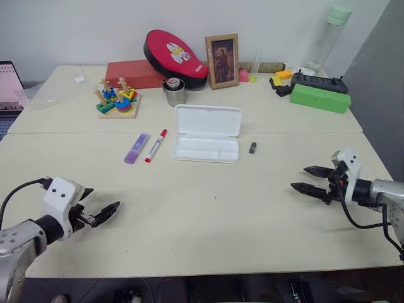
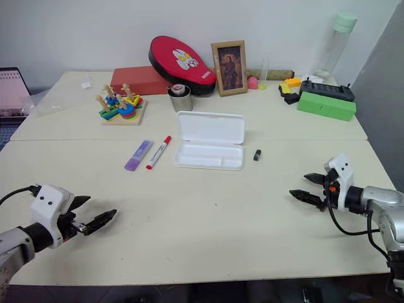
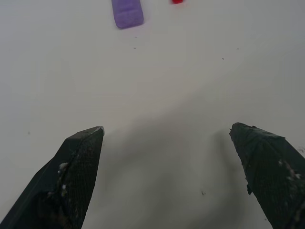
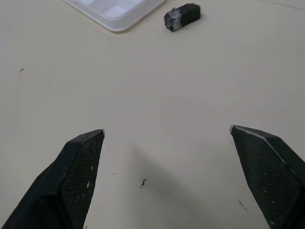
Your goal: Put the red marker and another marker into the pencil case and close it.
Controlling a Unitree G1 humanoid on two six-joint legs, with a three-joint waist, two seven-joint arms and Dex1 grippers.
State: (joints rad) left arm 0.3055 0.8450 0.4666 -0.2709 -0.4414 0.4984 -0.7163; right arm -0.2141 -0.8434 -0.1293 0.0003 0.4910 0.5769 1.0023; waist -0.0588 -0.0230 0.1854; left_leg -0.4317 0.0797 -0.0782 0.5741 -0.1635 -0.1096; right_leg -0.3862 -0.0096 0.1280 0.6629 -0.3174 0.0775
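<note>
The pencil case (image 1: 207,149) lies open mid-table, its white lid (image 1: 208,120) folded back away from me. To its left the red marker (image 1: 156,146) lies on the table, red cap pointing away. The lilac highlighter (image 1: 137,148), the other marker, lies just left of it. My left gripper (image 1: 102,201) hovers open near the front left edge, well short of both markers; its wrist view catches the highlighter's end (image 3: 127,12) and the marker's red tail (image 3: 177,1). At the front right my right gripper (image 1: 299,177) is open and empty, pointing toward the case's corner (image 4: 119,12).
A small black block (image 1: 252,148) lies just right of the case. Behind it stand a metal cup (image 1: 174,92), a wooden stacking toy (image 1: 116,100), a red box, a red pouch and a picture frame (image 1: 222,61). A green box (image 1: 320,98) sits far right.
</note>
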